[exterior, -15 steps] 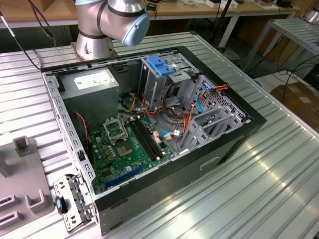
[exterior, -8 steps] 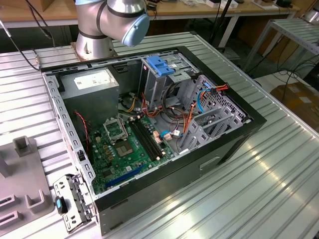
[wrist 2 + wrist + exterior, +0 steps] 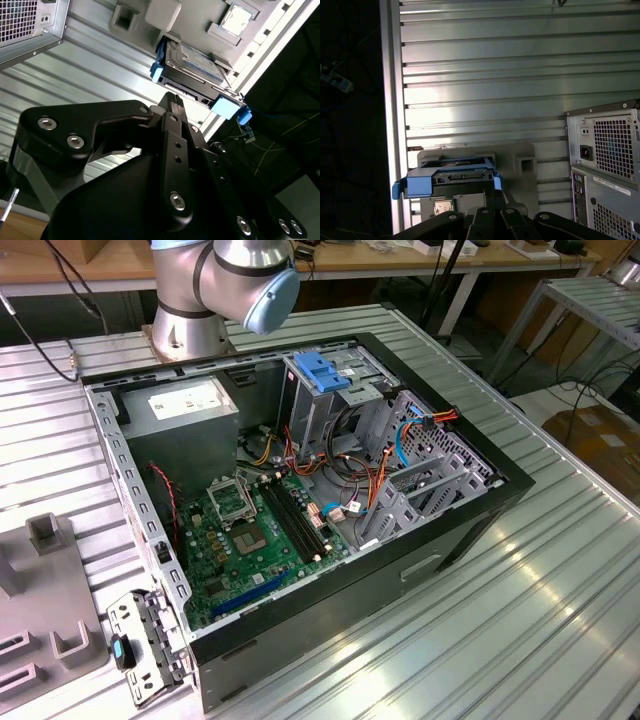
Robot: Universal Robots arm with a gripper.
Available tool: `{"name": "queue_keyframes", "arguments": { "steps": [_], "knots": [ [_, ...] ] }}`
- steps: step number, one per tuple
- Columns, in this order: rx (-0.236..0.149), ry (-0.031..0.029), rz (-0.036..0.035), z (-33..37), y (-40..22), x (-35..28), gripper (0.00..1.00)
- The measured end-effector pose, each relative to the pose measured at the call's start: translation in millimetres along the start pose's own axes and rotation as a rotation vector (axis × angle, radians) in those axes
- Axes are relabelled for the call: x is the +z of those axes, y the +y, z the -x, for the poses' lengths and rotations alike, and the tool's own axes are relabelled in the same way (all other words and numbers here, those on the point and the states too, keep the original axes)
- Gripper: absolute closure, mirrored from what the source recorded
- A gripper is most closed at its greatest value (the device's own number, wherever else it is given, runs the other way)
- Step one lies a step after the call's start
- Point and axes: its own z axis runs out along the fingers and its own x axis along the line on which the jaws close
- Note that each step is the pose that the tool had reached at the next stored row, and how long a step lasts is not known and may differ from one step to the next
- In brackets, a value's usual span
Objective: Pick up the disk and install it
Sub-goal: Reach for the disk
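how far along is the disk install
Barely begun. The flat silver-grey metal disk with blue side rails lies on a grey holder, outside the open black computer case. The black gripper hangs close to its edge, not yet lifting it. Pickup and installing remain.

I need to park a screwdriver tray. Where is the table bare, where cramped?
Bare: the ribbed aluminium table on the exterior view's right of the open black computer case; also, in the first wrist view, the strip between the grey fixture plate holding the blue-railed silver disk and the case's rear. Crowded: among the case's cables.
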Motion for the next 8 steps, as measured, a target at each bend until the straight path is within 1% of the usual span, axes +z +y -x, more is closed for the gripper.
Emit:
{"name": "queue_keyframes", "arguments": {
  "steps": [2,3,5,8],
  "knots": [
    [0.0,0.0013,-0.0001,-5.9,-0.4,-0.2,0.89],
    [0.0,0.0026,-0.0002,-10.6,-0.8,-0.3,0.89],
    [-0.002,0.0051,-0.0003,-16.6,-1.2,-0.4,0.89],
    [-0.01,0.008,-0.0004,-21.6,-1.6,-0.6,0.89]
  ]
}}
